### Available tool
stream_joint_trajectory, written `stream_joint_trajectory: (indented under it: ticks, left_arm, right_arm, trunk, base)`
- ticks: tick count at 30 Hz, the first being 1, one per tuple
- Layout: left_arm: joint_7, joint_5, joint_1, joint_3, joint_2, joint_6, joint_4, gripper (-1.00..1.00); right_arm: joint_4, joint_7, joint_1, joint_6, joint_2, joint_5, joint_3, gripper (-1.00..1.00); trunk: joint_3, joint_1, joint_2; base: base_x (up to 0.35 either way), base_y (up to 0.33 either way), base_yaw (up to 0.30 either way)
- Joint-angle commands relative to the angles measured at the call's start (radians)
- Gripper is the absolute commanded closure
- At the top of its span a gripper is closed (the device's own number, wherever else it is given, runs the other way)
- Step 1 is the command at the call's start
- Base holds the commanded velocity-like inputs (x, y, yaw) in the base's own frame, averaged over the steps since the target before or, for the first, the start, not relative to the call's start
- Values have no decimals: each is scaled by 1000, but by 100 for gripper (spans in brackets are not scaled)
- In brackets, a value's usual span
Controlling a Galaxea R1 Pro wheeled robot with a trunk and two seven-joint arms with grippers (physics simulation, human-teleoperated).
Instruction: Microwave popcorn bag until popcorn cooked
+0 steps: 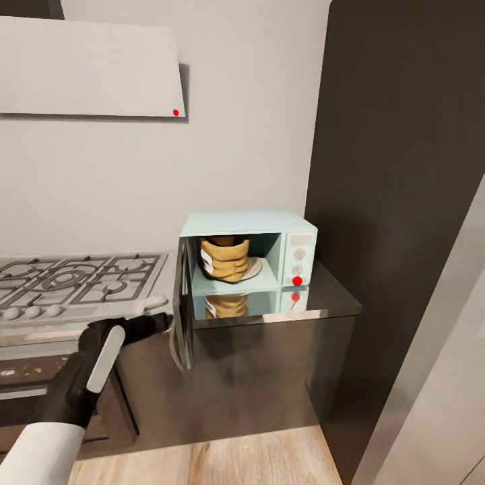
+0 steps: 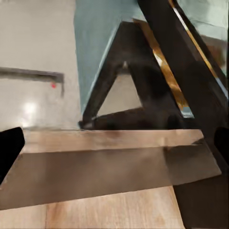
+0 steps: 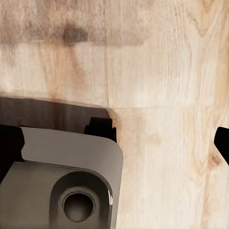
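Inside the microwave (image 1: 249, 252), at the frame's centre, the popcorn bag (image 1: 226, 259) stands upright: tan, crumpled, rolled rim, with a small white side label too small to read. Its door (image 1: 182, 313) hangs open toward the left pincer (image 1: 159, 322), whose opening I cannot tell. Right pincer (image 3: 164, 133) fingers stand wide apart over the wood floor (image 3: 162, 57). The shiny table (image 1: 323, 303) mirrors the bag.
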Motion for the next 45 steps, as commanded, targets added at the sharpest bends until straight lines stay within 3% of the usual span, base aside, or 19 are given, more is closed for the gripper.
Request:
stream_joint_trajectory:
  ticks: [1, 7, 9, 12, 13, 15, 18, 20, 22, 24, 25, 30, 34, 36, 38, 45]
  left_arm:
    - [0, 3, -15, 2, 0, 6, -6, -100]
    - [-2, 20, -31, 3, -31, 8, -52, -100]
    - [-4, 83, -31, 4, -34, 8, -63, -100]
    - [-5, 258, -31, 1, -33, 9, -81, -100]
    - [-5, 298, -31, -1, -33, 10, -86, -100]
    - [-5, 328, -31, -5, -34, 10, -99, -100]
    - [-7, 341, -31, -8, -36, 10, -112, -100]
    - [-8, 342, -31, -37, -58, 9, -122, -100]
    - [0, 329, -31, -124, -118, 8, -126, -100]
    - [4, 283, -31, -181, -167, 6, -127, -100]
    - [5, 260, -31, -188, -176, 6, -128, -100]
    - [5, 78, -31, -203, -215, 4, -128, -100]
    - [37, -1, -31, -204, -220, 4, -128, -100]
    - [104, -47, -31, -204, -221, 1, -127, -100]
    - [151, -63, -31, -205, -226, 0, -127, -100]
    - [171, -71, -31, -205, -240, -7, -130, -100]
  right_arm:
    - [2, 2, -1, 0, 0, 9, -8, -100]
    - [2, 1, -1, -2, 0, 8, -8, -100]
    - [2, 1, -1, -5, 0, 8, -8, -100]
    - [2, 0, -1, -6, 0, 7, -8, -100]
    - [2, 1, -1, -6, 0, 7, -8, -100]
    - [2, 1, -1, -6, 0, 7, -8, -100]
    - [2, 1, -1, -6, 0, 7, -8, -100]
    - [2, 1, -1, -6, 0, 7, -8, -100]
    - [2, 1, -1, -6, 0, 7, -8, -100]
    - [2, 1, -1, -6, 0, 7, -8, -100]
    - [2, 1, -1, -6, 0, 7, -8, -100]
    - [2, 1, -1, -6, 0, 7, -8, -100]
    - [2, 1, -1, -6, 1, 7, -8, -100]
    - [2, 1, -1, -6, 0, 7, -8, -100]
    - [2, 1, -1, -6, 0, 7, -8, -100]
    - [2, 1, -1, -6, 0, 7, -8, -100]
  trunk:
    - [-1, 0, -1]
    - [-1, 0, -1]
    - [-1, 0, -1]
    - [-1, 0, -1]
    - [-1, 0, -1]
    - [-1, 0, -1]
    - [-1, 0, -1]
    - [-1, 0, -1]
    - [-1, 0, -1]
    - [-1, 0, -1]
    - [-1, 0, -1]
    - [-1, 0, -1]
    - [-1, 0, -1]
    - [-1, 0, -1]
    - [-1, 0, -1]
    - [-1, 0, -1]
  base:
    - [0, 0, 0]
    - [0, 0, 0]
    - [0, 0, 0]
    - [0, 0, -61]
    - [0, 0, -188]
    - [0, 0, -216]
    - [0, 0, -236]
    - [0, 0, -243]
    - [0, 0, -246]
    - [0, 0, -249]
    - [0, 0, -250]
    - [0, 0, -251]
    - [0, 0, -251]
    - [0, 0, -251]
    - [0, 0, -251]
    - [12, 0, -251]
